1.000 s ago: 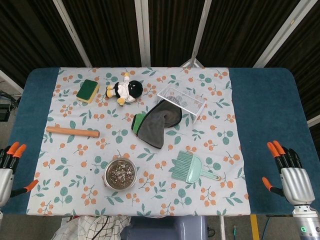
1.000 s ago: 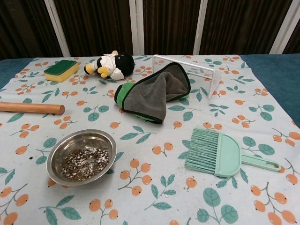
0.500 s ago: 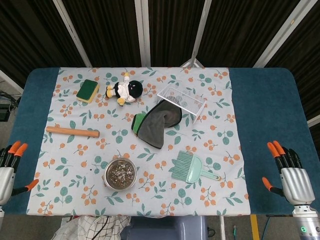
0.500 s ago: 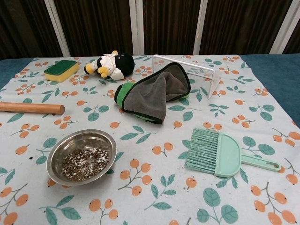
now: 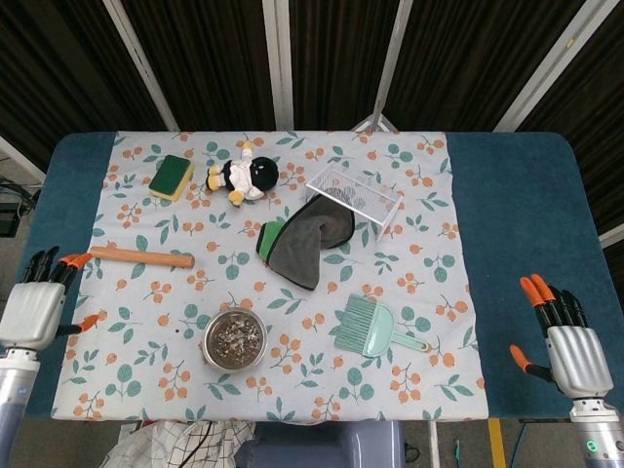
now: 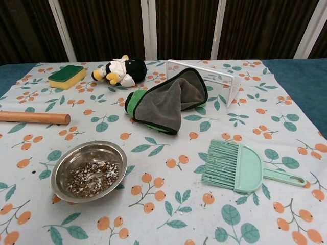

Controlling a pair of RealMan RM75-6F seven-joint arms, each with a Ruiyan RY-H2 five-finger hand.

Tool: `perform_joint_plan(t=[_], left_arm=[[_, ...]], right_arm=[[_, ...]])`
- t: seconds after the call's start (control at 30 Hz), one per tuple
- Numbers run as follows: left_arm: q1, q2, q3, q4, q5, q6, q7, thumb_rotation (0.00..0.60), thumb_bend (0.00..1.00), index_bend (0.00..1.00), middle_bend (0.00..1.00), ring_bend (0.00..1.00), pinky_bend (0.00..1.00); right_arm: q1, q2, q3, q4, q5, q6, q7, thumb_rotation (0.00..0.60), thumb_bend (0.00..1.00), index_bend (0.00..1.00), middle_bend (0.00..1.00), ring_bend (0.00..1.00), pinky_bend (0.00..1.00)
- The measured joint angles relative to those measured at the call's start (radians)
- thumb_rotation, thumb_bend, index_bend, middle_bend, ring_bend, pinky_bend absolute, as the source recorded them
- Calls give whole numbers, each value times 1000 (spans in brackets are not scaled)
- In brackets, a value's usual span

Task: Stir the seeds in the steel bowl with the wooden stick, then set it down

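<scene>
The wooden stick point(image 5: 142, 257) lies flat on the flowered cloth at the left, also seen in the chest view as a stick point(image 6: 33, 117). The steel bowl point(image 5: 234, 338) holding seeds stands near the front edge; in the chest view the bowl point(image 6: 89, 170) is at lower left. My left hand point(image 5: 37, 301) hovers over the blue table edge, just left of the stick's near end, fingers apart and holding nothing. My right hand point(image 5: 568, 343) hangs at the front right corner, fingers apart and empty. Neither hand shows in the chest view.
A green-yellow sponge point(image 5: 172, 176) and a plush toy point(image 5: 245, 176) lie at the back. A grey-green cloth point(image 5: 302, 243) lies against a white mesh rack. A mint brush and dustpan point(image 5: 373, 327) sit right of the bowl.
My left hand has moved from the front left corner toward the stick's left end. The right hand and the objects have stayed put.
</scene>
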Motion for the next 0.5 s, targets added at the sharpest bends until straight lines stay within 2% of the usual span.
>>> perform_joint_plan(t=[0.17,0.27,0.5], left_arm=[[-103,-37,-52,47,-119,-119,87,600,334,227,210,0,0],[-149,-74,-67,101,-169,-169,122,600,355,278,244,0,0],[-236,-172,-91,220,-268,-244,172,600,360,307,279,0,0]], right_arm=[[3,3,3,-4,9,-9,10,600,317,0,0,0,0],[3,4,3,-6,12,-11,14,600,318,0,0,0,0],[5,6,2,-10,15,-18,20,600,317,0,0,0,0]])
